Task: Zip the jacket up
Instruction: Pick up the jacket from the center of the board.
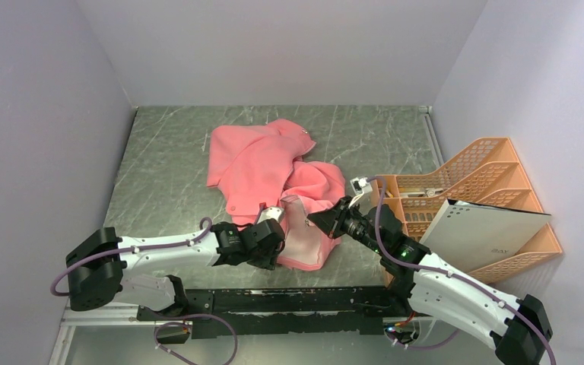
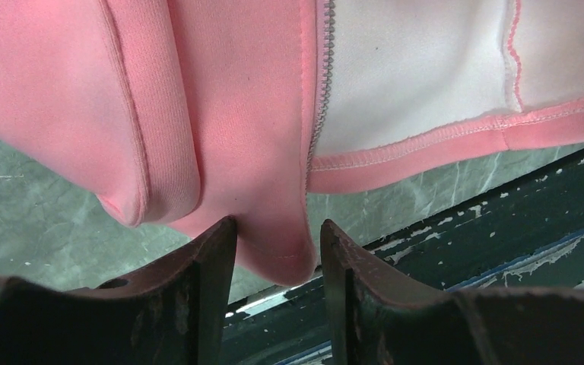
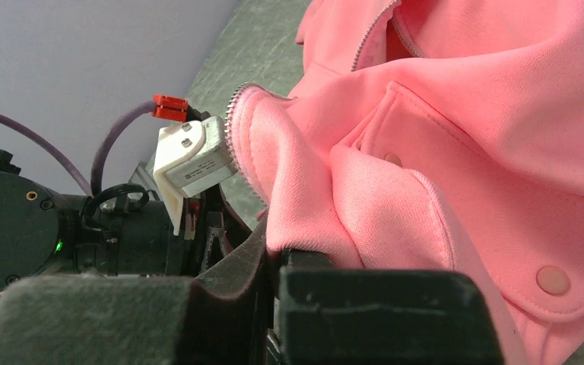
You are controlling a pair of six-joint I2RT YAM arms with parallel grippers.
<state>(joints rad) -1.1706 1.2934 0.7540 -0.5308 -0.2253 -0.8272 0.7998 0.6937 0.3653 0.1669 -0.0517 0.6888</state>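
1. Left fingers (image 2: 205,296), nearest the lens in their own wrist view: dark, standing partly apart. A fold of the jacket (image 1: 255,163) hem lies in the gap, not yet gripped.
2. Right fingers (image 3: 380,319): pressed together on a thin edge of the jacket front, below the snap-buttoned pocket flap (image 3: 517,228).
3. Jacket: salmon pink, crumpled mid-counter (image 1: 160,175), front open with pale lining showing, near end between the two arms.
4. Zipper teeth (image 2: 324,76): one row runs down to the hem just beside the left fingers. We see no pull.
5. Handling note, our judgement: hold the hem corner firm. Draw both front edges level and taut so the lower zipper ends meet squarely. Keep fabric from bunching over the teeth.
6. Writing: the white module (image 3: 194,156) on the left wrist carries a small printed label, unreadable. The white binder (image 1: 487,228) in the orange file rack (image 1: 494,160) bears faint lettering we cannot make out. No brand shows on the jacket.
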